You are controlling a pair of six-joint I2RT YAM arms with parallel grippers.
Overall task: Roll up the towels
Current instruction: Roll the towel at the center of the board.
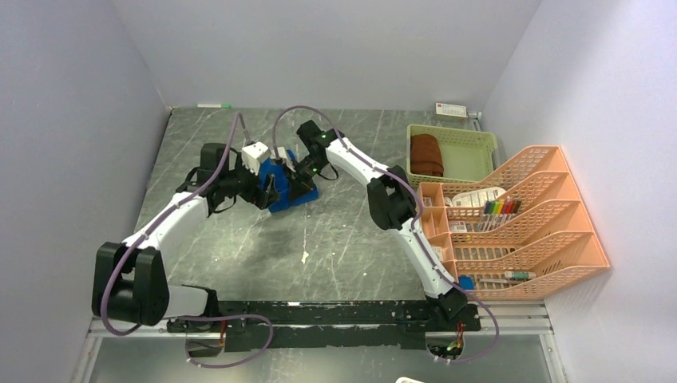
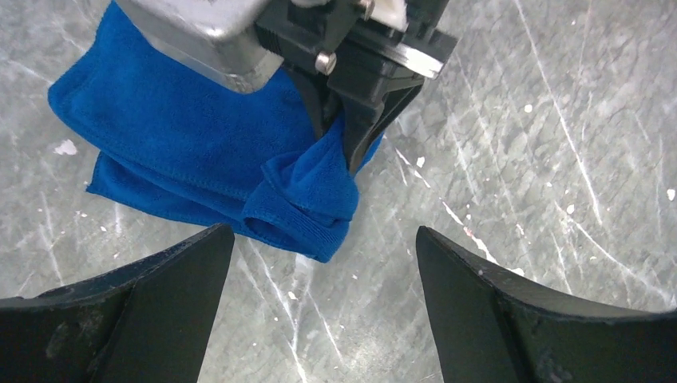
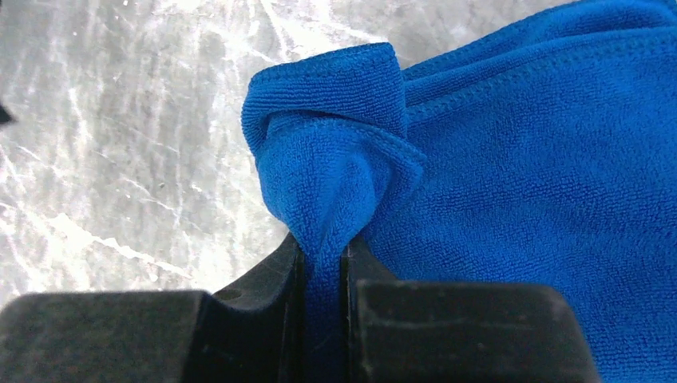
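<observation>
the left arm [image 1: 169, 217] and right arm [image 1: 353, 161] bend inward to meet over the worktop [image 1: 335, 255], the left claw [image 2: 319, 239] spread wide and empty before the bunched blue towel [image 2: 184, 136], the right claw [image 3: 323, 259] pinching a fold of it, much of it hidden from above, the brown towel [image 1: 426, 155] in the green basket [image 1: 473, 163].

a robot lab cell: left arm [image 1: 172, 215] and right arm [image 1: 403, 211] sit bolted to a rail [image 1: 319, 315] edging a marbled table [image 1: 335, 247]; plain white walls [image 1: 319, 48] enclose it.

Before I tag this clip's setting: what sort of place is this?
Likely a robot lab test cell: bare walls box in a marbled table, left arm and right arm bolted at its edge.
</observation>
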